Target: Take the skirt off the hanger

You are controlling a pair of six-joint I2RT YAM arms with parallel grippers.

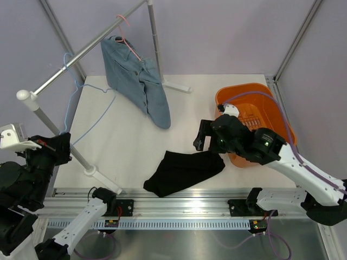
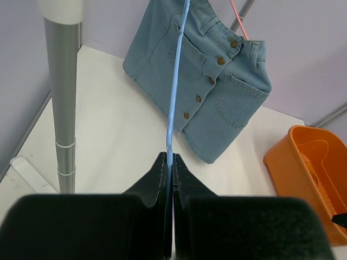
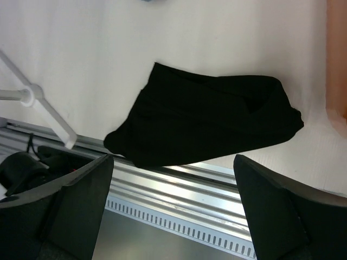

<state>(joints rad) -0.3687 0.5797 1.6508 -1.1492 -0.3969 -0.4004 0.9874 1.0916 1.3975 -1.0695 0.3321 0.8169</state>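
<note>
A black skirt [image 1: 181, 172] lies crumpled on the white table near the front edge, free of any hanger; it also shows in the right wrist view [image 3: 211, 119]. My left gripper [image 1: 60, 142] is shut on the thin blue wire hanger [image 1: 93, 120], which is empty and hooked on the rack rail. In the left wrist view the hanger [image 2: 176, 81] runs up from between my closed fingers [image 2: 170, 157]. My right gripper [image 1: 203, 135] hovers open and empty just right of the skirt, its jaws spread wide.
A denim garment [image 1: 135, 76] hangs on a pink hanger from the slanted metal rack rail [image 1: 81, 54]. The rack's pole [image 2: 62, 108] and foot [image 1: 95, 173] stand at the left. An orange basket [image 1: 276, 116] sits at the right.
</note>
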